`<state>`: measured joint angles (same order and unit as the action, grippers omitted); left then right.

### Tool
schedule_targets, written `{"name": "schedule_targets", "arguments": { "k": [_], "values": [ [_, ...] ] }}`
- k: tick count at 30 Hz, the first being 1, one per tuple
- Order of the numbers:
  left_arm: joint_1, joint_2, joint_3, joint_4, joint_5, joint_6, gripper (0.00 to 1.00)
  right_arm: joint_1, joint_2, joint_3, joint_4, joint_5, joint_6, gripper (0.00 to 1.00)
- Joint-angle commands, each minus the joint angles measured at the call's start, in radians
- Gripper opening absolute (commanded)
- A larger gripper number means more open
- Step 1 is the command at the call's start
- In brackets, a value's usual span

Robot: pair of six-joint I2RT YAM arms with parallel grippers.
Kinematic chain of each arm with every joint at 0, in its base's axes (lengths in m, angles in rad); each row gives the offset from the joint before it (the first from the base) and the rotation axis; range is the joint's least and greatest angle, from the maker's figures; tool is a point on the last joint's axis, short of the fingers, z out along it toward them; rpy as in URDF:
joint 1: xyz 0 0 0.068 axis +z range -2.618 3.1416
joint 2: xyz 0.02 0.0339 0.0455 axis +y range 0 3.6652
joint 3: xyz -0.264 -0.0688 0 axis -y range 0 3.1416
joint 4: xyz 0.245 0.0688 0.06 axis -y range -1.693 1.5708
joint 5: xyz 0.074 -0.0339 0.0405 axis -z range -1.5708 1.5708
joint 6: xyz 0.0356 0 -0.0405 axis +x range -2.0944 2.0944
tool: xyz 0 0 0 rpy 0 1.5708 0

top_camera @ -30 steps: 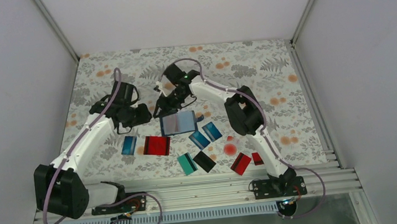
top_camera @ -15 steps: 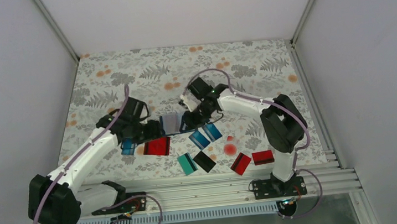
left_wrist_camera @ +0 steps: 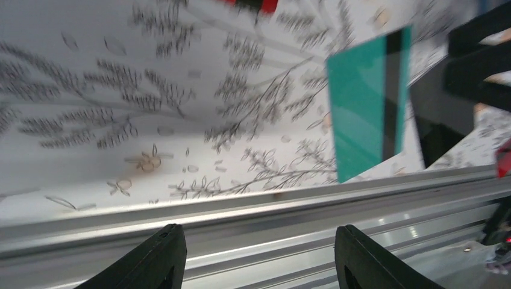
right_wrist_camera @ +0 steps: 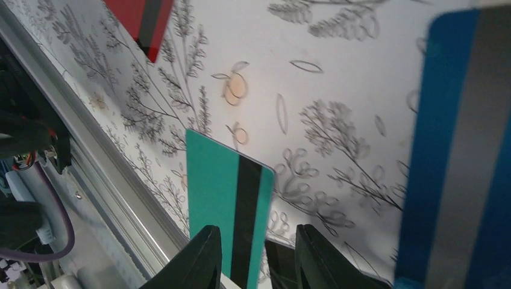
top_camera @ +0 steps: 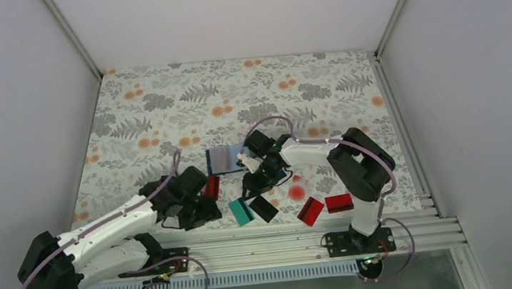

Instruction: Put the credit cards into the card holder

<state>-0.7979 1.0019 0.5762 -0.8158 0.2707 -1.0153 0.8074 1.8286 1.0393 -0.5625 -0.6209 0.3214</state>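
l gripper [left_wrist_camera: 260, 244] open, r gripper [right_wrist_camera: 258, 244] near teal card [right_wrist_camera: 226, 205]

White counter [top_camera: 163, 104] with grey ferns and orange blossoms; teal card [top_camera: 241, 211] with a black stripe; red cards [top_camera: 339, 202] at right.

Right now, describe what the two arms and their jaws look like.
The left arm and right arm match: slim white links between bulky black joints, on black bases. A thin purple cable loops along each one. The jaws are plain matte black, two smooth tapered prongs per arm. No lettering or markings show.
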Motion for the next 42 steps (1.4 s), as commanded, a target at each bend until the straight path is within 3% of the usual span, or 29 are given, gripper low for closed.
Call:
{"name": "schedule_targets", "arguments": {
  "k": [1, 10, 24, 42],
  "values": [
    [-0.109, 0.022, -0.043, 0.064, -0.018, -0.189, 0.62, 0.041, 0.016, -0.01, 0.091, -0.003, 0.01, 0.33],
    [-0.246, 0.1, -0.095, 0.233, -0.067, -0.368, 0.62, 0.072, 0.039, -0.044, 0.12, 0.011, 0.028, 0.31],
    [-0.254, 0.071, -0.213, 0.442, -0.079, -0.488, 0.58, 0.127, 0.067, -0.094, 0.134, 0.007, 0.057, 0.29],
    [-0.266, 0.043, -0.407, 0.83, -0.093, -0.606, 0.51, 0.129, 0.052, -0.17, 0.162, -0.049, 0.079, 0.27]
  ]
}}
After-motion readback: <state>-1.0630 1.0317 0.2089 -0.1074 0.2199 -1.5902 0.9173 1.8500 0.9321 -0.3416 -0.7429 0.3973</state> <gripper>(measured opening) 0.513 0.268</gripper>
